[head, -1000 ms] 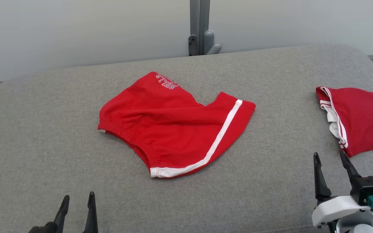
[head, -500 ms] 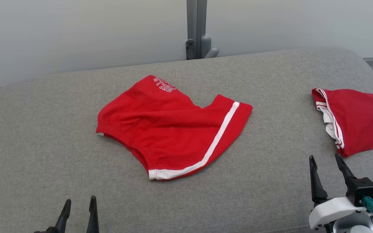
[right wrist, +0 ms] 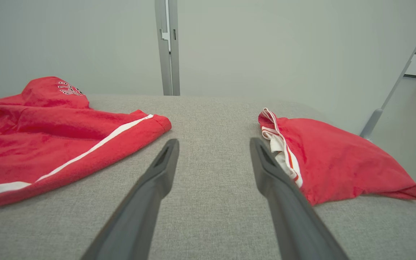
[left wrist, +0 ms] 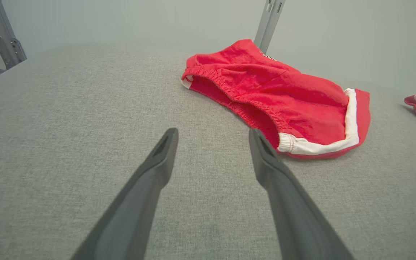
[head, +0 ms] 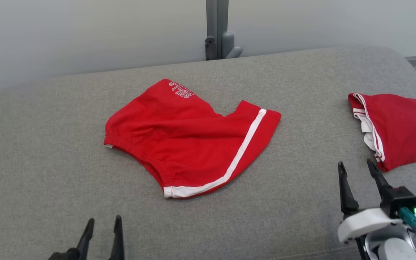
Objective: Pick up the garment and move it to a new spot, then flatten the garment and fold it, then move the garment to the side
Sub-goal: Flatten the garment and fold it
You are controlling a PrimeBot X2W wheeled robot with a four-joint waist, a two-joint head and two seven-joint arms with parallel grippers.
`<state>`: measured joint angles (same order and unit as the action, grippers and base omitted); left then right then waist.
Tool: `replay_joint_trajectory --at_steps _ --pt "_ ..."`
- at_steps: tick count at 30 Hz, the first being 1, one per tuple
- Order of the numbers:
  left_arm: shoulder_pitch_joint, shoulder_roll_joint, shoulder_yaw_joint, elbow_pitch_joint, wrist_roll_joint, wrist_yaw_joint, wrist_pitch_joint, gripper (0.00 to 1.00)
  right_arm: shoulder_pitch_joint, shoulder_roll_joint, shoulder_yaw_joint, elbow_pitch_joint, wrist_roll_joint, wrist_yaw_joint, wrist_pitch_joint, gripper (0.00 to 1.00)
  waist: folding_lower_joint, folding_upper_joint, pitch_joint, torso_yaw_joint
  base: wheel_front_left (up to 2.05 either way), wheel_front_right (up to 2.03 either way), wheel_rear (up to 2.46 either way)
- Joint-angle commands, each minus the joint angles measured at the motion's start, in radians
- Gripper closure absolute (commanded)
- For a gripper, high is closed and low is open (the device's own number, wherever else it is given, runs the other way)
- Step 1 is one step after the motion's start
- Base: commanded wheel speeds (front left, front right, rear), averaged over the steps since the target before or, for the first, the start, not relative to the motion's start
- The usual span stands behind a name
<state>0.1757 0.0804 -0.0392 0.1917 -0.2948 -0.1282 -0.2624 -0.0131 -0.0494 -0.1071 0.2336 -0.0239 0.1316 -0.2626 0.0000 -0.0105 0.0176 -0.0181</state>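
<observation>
Risk: right hand (head: 355, 162) sits near a second red cloth with white trim (head: 399, 126); it could grab the wrong piece.
Cause: soft layered fabric, so a shallow pinch may lift one layer only.
Garment: red cotton shorts with white side stripe (head: 190, 141), rumpled, not flat.
Place: middle of grey fabric worktop (head: 49, 162), clear of both hands.
Hands: left hand (head: 105, 219) and right hand both spread apart, empty.

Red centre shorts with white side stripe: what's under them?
The red white-striped shorts lie on the grey fabric surface, which shows all around them. The patch beneath is covered, unseen.
</observation>
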Motion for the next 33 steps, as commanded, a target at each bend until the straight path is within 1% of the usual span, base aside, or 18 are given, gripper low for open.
replay_joint_trajectory --at_steps 1,4,5,7,10,13,17,20,26,33 --pt "-0.066 0.009 -0.083 0.015 -0.036 -0.003 -0.003 0.0 -0.085 -0.017 0.034 0.003 0.005 -0.002 -0.003 0.0 0.0 0.0105 0.062 0.002 0.0 0.0 0.0" --pt "-0.139 0.04 -0.188 0.037 -0.092 -0.002 0.001 0.0 -0.185 -0.056 0.097 0.053 0.017 -0.002 -0.003 0.0 0.0 0.0105 0.12 0.01 0.0 0.0 0.0" --pt "-0.139 0.04 -0.188 0.037 -0.092 -0.002 0.001 0.0 -0.185 -0.056 0.097 0.053 0.017 -0.002 -0.003 0.0 0.0 0.0105 0.12 0.01 0.0 0.0 0.0" --pt "-0.191 0.054 -0.252 0.055 -0.134 -0.002 0.018 0.0 -0.27 -0.086 0.146 0.096 0.032 -0.002 0.006 0.0 0.0 0.0105 0.152 0.018 0.0 0.0 0.0" --pt "-0.271 0.076 -0.323 0.085 -0.18 -0.002 0.046 0.0 -0.398 -0.132 0.224 0.163 0.054 -0.002 0.058 0.0 0.0 0.0105 0.201 0.033 0.0 0.0 0.0" --pt "-0.347 0.086 -0.388 0.114 -0.214 -0.002 0.068 0.0 -0.52 -0.167 0.307 0.227 0.087 -0.002 0.131 0.0 0.0 0.0105 0.256 0.054 0.0 0.0 0.0" --pt "-0.434 0.099 -0.466 0.153 -0.255 -0.002 0.083 0.0 -0.664 -0.2 0.407 0.313 0.143 -0.002 0.225 0.0 0.0 0.0105 0.318 0.085 0.0 0.0 0.0" --pt "-0.48 0.104 -0.513 0.176 -0.29 -0.002 0.077 0.0 -0.743 -0.219 0.483 0.376 0.179 -0.002 0.274 0.0 0.0 0.0105 0.353 0.11 0.0 0.0 0.0" --pt "-0.531 0.114 -0.593 0.202 -0.348 -0.002 0.052 0.0 -0.838 -0.252 0.591 0.482 0.245 -0.002 0.311 0.0 0.0 0.0105 0.389 0.154 0.0 0.0 0.0" --pt "-0.539 0.124 -0.646 0.207 -0.402 -0.002 0.027 0.0 -0.868 -0.277 0.651 0.555 0.302 -0.002 0.284 0.0 0.0 0.0105 0.39 0.178 0.0 0.0 0.0"
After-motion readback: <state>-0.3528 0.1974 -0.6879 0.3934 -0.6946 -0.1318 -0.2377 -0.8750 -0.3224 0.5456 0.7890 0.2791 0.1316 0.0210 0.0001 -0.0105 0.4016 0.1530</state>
